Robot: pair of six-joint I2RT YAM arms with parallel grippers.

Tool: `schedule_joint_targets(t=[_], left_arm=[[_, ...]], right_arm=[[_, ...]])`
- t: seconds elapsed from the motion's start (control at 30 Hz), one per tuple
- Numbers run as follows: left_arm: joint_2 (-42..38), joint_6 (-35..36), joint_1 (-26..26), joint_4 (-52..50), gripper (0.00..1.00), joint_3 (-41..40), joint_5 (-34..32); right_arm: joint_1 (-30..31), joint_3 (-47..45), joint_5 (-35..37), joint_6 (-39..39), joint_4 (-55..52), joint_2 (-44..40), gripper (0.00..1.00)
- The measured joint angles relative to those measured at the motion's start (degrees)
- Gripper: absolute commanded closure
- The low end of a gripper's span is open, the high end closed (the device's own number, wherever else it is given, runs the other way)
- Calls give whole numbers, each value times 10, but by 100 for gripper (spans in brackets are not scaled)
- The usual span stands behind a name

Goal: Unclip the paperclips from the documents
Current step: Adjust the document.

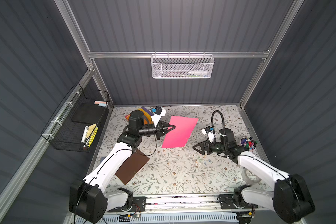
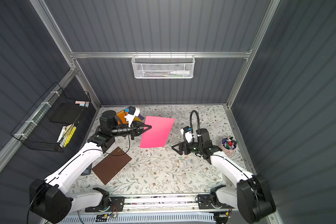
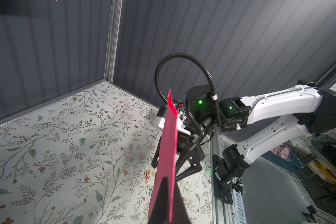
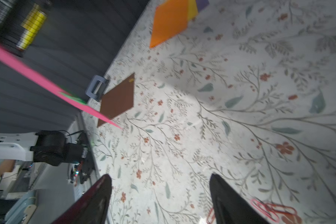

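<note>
In both top views the left gripper [image 1: 173, 127] is clamped on the 9 o'clock edge of a pink sheet [image 1: 179, 132]. The sheet hangs tilted above the table [image 1: 173, 180], a little toward 12 o'clock from the table's middle. A small clip [image 2: 165, 138] sits on the sheet's edge near its 4 o'clock corner. The right gripper [image 1: 197, 147] is at 4 o'clock from the sheet and clear of it. Loose paperclips [image 1: 202, 160] lie scattered on the table just toward 6 o'clock from this gripper. A brown sheet [image 1: 133, 166] lies flat at 8 o'clock on the table, partly under the left arm. A stack of sheets [image 2: 122, 116] in orange, yellow and purple lies at 11 o'clock, and a cup of markers [image 1: 248, 143] stands at the 3 o'clock edge.

In the left wrist view the pink sheet [image 3: 168, 151] shows almost edge-on, pinched between the dark fingers [image 3: 164, 194]. Its far corner ends in 2 tips, so it cannot be told whether 1 or 2 sheets are held. The right gripper is partly hidden behind the sheet.

In the right wrist view the right gripper's 2 fingers [image 4: 99, 194] stand wide apart with only table between them, and red paperclips [image 4: 269, 211] lie beside one finger. The pink sheet [image 4: 37, 75] crosses the air with a blurred green mark on it. The brown sheet carries a clip at one corner [image 4: 131, 80].
</note>
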Motion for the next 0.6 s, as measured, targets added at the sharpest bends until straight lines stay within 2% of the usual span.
schedule_joint_targets(t=[0.13, 0.27, 0.37, 0.47, 0.57, 0.6], left_arm=[[0, -1, 2, 2, 100, -2, 28], [5, 5, 2, 0, 100, -2, 54], [13, 10, 2, -4, 100, -2, 68], [18, 14, 2, -8, 100, -2, 74], [20, 14, 2, -9, 100, -2, 76], [20, 14, 2, -9, 100, -2, 77]], right_arm=[[0, 13, -41, 2, 82, -14, 5], [0, 66, -79, 9, 126, 31, 5], [0, 95, -106, 29, 169, 66, 10], [0, 118, -145, 59, 207, 97, 31], [6, 141, -187, 83, 226, 116, 63], [8, 146, -198, 88, 231, 118, 77]])
